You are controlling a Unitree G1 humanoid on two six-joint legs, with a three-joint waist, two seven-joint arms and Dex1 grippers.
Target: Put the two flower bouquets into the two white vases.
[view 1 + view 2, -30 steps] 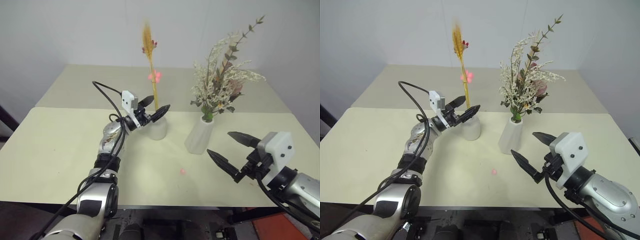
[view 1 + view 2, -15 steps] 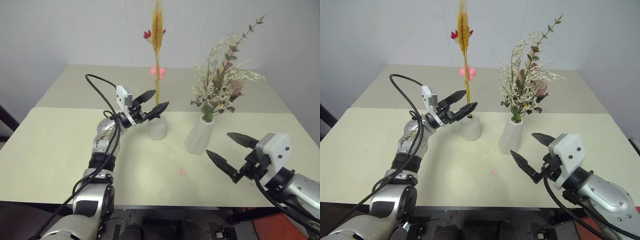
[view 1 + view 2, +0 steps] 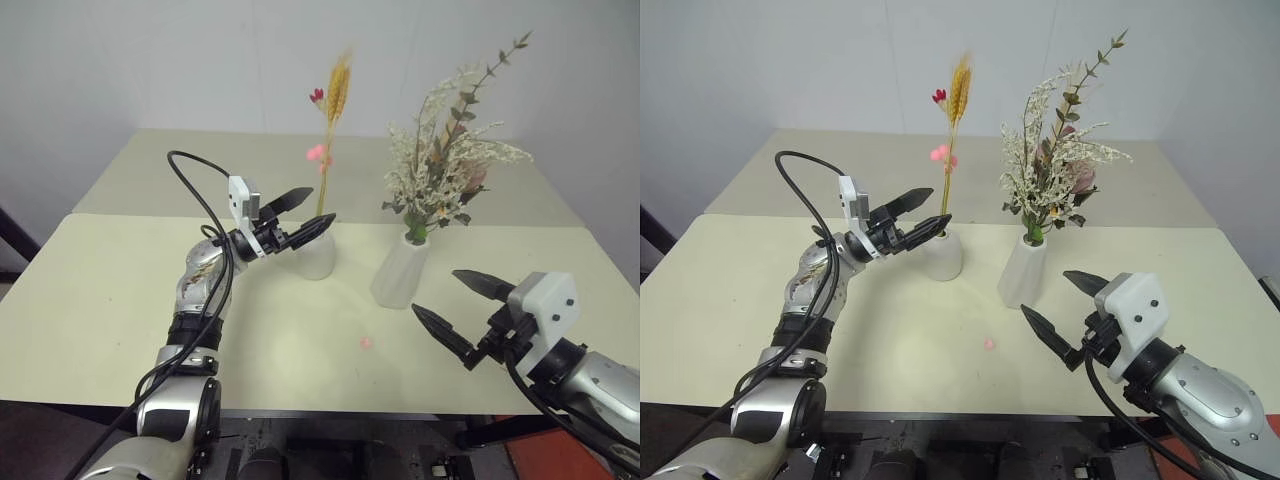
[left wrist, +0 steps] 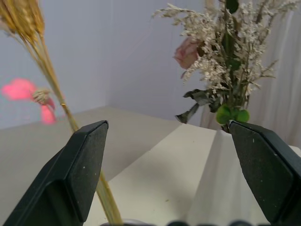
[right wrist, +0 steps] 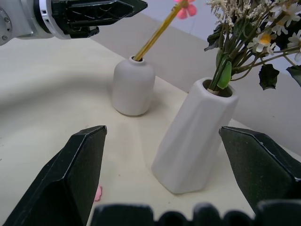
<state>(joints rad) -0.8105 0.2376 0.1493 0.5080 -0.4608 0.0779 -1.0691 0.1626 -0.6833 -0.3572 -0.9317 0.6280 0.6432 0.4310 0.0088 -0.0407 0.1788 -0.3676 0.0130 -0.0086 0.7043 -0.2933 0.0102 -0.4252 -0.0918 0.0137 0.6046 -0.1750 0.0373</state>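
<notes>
Overall, two cream tables (image 3: 120, 300) abut beneath plain white walls (image 3: 150, 60).

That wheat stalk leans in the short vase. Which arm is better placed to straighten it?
Left, probably. The left gripper is open right beside the wheat stalk above the short vase; the right gripper hangs open nearer, past the tall vase.

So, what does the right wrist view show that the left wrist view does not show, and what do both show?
The right wrist view alone shows the short vase's whole body, the left gripper open above it, and a pink petal on the table. The left wrist view alone shows the wheat-like stalk's golden head. Both show the stalk's stem, a pink blossom, the bushy bunch, the tall vase and open black fingers.
</notes>
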